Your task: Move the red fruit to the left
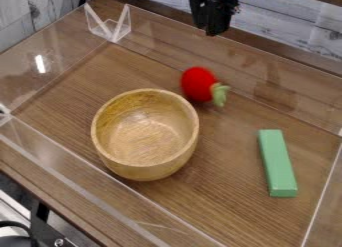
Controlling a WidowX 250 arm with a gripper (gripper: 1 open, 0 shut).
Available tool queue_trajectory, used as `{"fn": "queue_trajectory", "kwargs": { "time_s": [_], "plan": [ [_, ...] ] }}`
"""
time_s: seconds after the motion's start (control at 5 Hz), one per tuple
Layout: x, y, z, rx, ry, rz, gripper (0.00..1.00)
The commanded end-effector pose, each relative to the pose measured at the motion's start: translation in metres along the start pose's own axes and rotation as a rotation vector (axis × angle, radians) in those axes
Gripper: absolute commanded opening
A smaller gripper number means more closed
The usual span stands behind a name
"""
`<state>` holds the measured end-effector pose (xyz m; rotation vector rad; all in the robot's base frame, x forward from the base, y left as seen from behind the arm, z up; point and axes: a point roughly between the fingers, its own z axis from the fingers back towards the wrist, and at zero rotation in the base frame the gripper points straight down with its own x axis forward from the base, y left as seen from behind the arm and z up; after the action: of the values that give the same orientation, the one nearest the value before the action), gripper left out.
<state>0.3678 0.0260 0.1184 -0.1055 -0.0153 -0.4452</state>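
Note:
The red fruit (201, 83) is a small matte ball with a green leafy top pointing right. It lies on the wooden table (241, 121) just above and to the right of the wooden bowl (144, 133). My gripper (213, 27) hangs well above it at the top edge of the view, pointing down, with nothing between its dark fingers. The jaws are seen edge-on, so their gap cannot be made out.
A flat green rectangular block (277, 161) lies at the right. Clear acrylic walls (54, 61) fence the table, with a clear bracket (107, 23) at the back left corner.

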Motion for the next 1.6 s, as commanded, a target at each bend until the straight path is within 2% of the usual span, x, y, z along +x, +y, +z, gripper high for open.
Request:
{"fn": "queue_trajectory", "kwargs": {
  "time_s": [0.0, 0.4, 0.6, 0.8, 1.4],
  "plan": [
    [0.002, 0.007, 0.006, 0.017, -0.025, -0.09, 1.0],
    [0.001, 0.004, -0.057, -0.004, 0.018, -0.234, 1.0],
    [-0.003, 0.0, -0.073, -0.011, 0.035, -0.291, 1.0],
    [-0.008, -0.002, -0.076, -0.013, 0.041, -0.309, 0.0],
    [-0.027, 0.003, -0.018, 0.122, -0.001, -0.356, 0.0]
  ]
}}
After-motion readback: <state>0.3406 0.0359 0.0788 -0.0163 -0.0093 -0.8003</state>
